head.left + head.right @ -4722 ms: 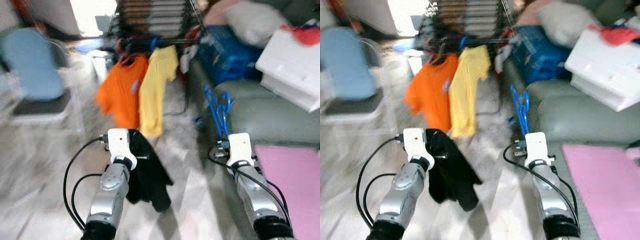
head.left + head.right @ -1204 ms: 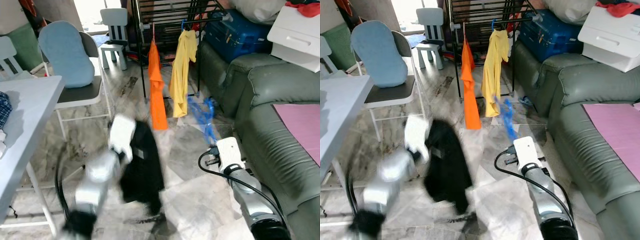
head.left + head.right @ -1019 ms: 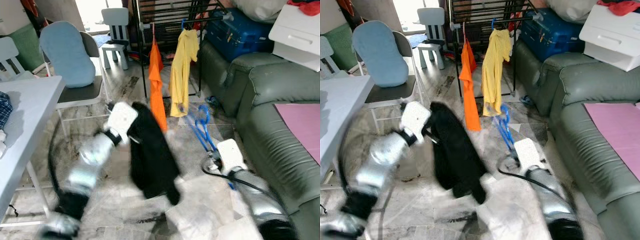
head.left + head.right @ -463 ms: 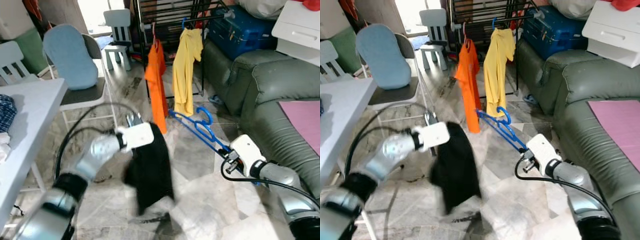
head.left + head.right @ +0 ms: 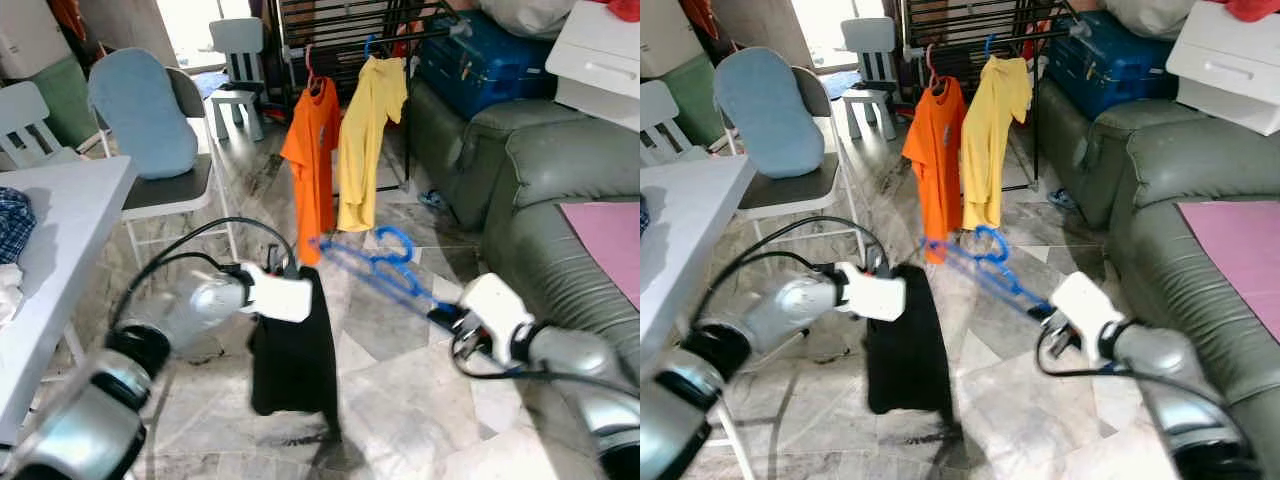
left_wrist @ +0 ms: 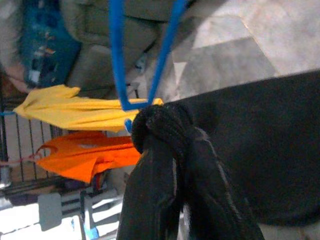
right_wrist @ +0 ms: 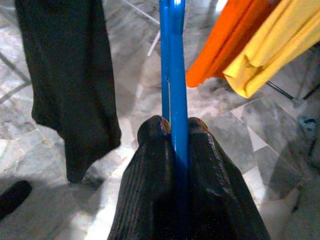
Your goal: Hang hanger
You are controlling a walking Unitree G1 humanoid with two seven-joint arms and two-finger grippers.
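Right end effector (image 7: 175,131) had its two black fingers pinched tight on the blue hanger (image 5: 372,262), which sat mid-frame in the head views, angled up and to the left from the grip, hook end near the bottom hem of the orange shirt (image 5: 312,160). Left end effector (image 6: 165,125) was clamped on a bunched fold of the black garment (image 5: 293,350), which dangled just left of center over the marble floor (image 5: 400,390). In the left wrist view the hanger's tip sat right at the fabric bunch, so my guess is the robot was holding the two together to thread the hanger into the garment before hanging it.

Pose-wise, the left arm reached in from the lower left with the forearm nearly level, cables looping behind it. The right arm came in from the lower right, wrist tipped so the hanger pointed toward the left one.

Further out, the yellow shirt (image 5: 368,140) hung beside the orange one on the black drying rack (image 5: 340,30) at top center, where the hanger presumably ends up. Green sofa (image 5: 560,190) on the right, table (image 5: 50,240) on the left edge.
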